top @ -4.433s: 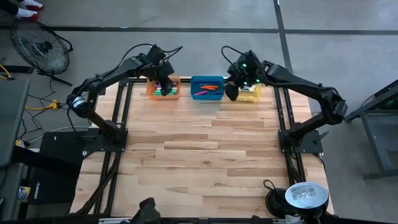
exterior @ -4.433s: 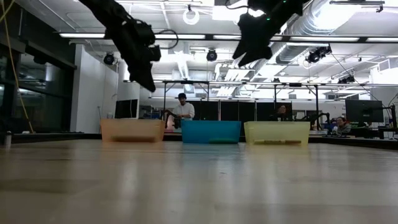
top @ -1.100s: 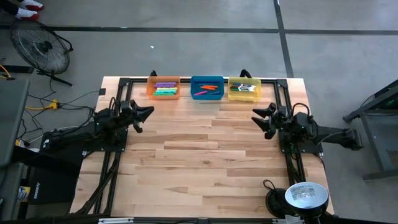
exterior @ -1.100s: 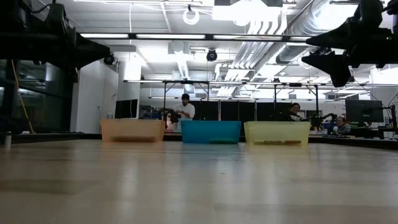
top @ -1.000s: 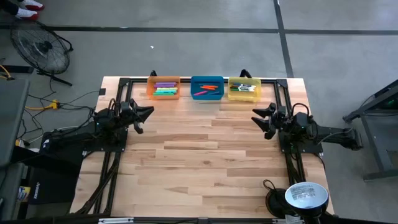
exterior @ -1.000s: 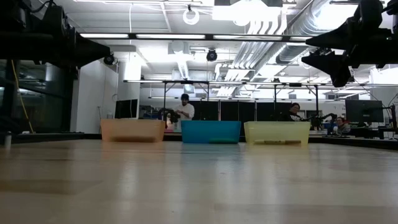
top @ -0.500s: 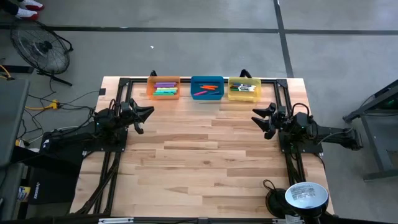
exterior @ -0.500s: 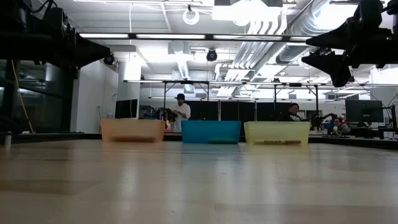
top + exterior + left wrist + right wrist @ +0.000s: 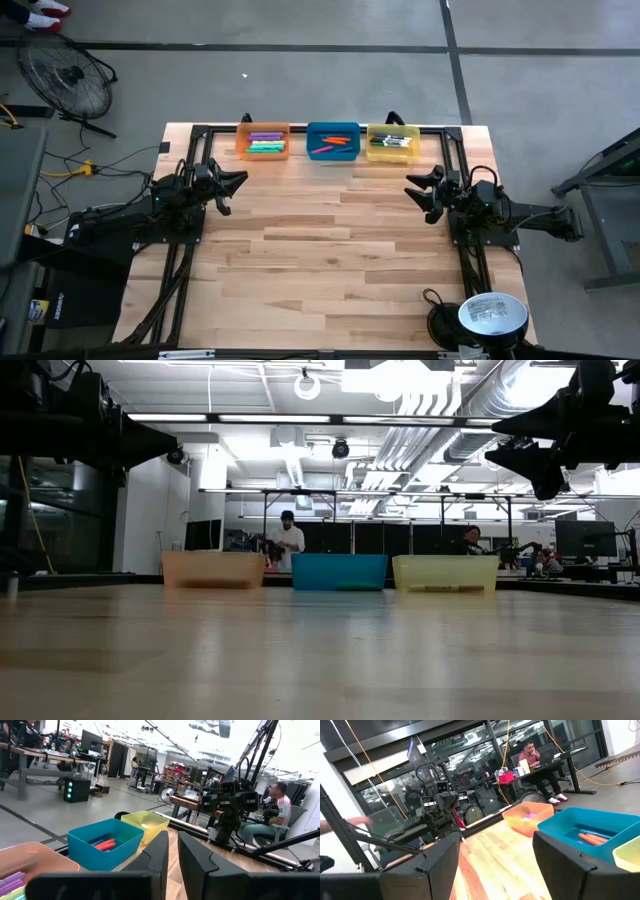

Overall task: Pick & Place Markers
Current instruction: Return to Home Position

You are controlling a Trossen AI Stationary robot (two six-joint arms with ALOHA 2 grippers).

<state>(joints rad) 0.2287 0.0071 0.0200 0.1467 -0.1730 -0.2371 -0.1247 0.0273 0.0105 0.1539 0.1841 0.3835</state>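
Three bins stand in a row at the table's far edge: orange [image 9: 263, 141], blue [image 9: 333, 142] and yellow [image 9: 392, 144]. The markers lie inside them: purple and green ones [image 9: 265, 140] in the orange bin, orange ones [image 9: 334, 149] in the blue bin, dark and green ones [image 9: 391, 146] in the yellow bin. My left gripper [image 9: 238, 183] hangs level over the table's left edge. Its fingers [image 9: 155, 860] are all but together with nothing between them. My right gripper [image 9: 413, 190] hangs level over the right edge, open and holding nothing [image 9: 496, 855].
Black frame rails [image 9: 196, 170] run along the table's left, right and far edges. A round lamp [image 9: 492, 312] stands at the near right corner. A fan [image 9: 70, 80] is on the floor at the far left. People [image 9: 287, 538] move in the room behind.
Over the last second both arms keep still. Before that, both grippers were raised above the bins at the far edge. They drew back toward the table's left and right edges and now point level. Only a person in the room behind shifts.
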